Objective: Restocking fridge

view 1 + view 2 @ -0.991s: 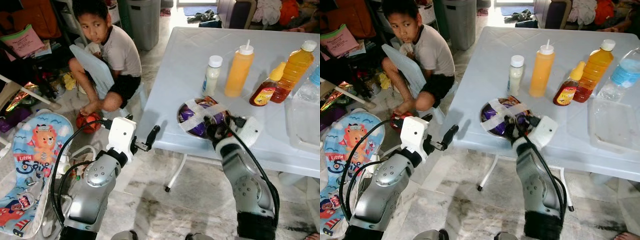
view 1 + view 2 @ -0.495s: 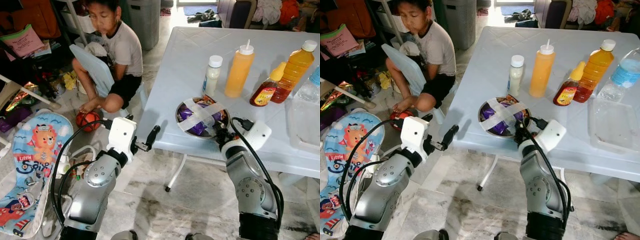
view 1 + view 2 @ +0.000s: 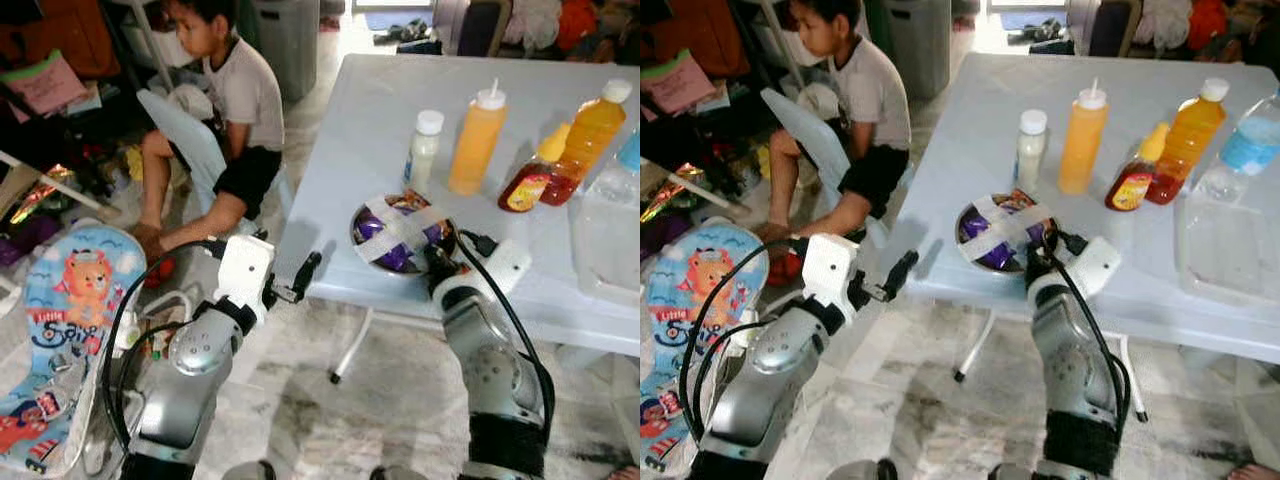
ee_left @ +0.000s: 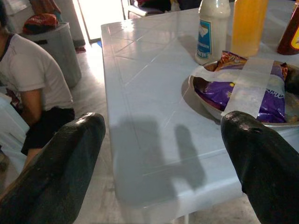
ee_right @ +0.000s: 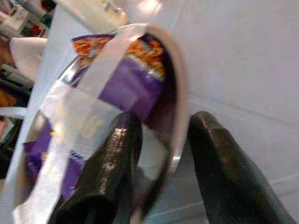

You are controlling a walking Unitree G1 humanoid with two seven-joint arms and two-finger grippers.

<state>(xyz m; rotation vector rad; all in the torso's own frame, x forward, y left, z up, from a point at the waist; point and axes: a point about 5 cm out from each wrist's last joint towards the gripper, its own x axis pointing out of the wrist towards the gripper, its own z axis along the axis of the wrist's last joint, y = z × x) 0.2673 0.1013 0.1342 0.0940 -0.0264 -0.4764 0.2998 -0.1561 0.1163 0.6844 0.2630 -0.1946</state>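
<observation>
- Left eye view: white worktop (image 3: 360, 120) carries a metal bowl (image 3: 368, 248) near its front edge, holding a purple snack bag (image 3: 378, 226) strapped down with crossed tape (image 3: 400, 228). Behind the bowl stand a small white bottle (image 3: 423, 150), an orange squeeze bottle (image 3: 476, 140), a red sauce bottle (image 3: 528, 180) and an amber bottle (image 3: 588, 132); a clear plastic tub (image 3: 605, 240) sits at the right. Right tool (image 3: 437, 262) is at the bowl's near-right rim. Left tool (image 3: 300, 275) hangs in air just off the worktop's front-left edge, touching nothing.
- Right eye view: same layout. A person (image 3: 855, 100) sits on a small chair to the left, beside a patterned baby bouncer (image 3: 675, 300).
- Left wrist view: left tool is spread wide, both fingers (image 4: 60, 168) apart and holding nothing; worktop edge and taped bowl lie ahead between them.
- Right wrist view: right tool straddles the bowl rim (image 5: 180, 116), one finger (image 5: 112, 163) inside against the bag, the other outside on the worktop; narrow gap, not closed on the rim.
</observation>
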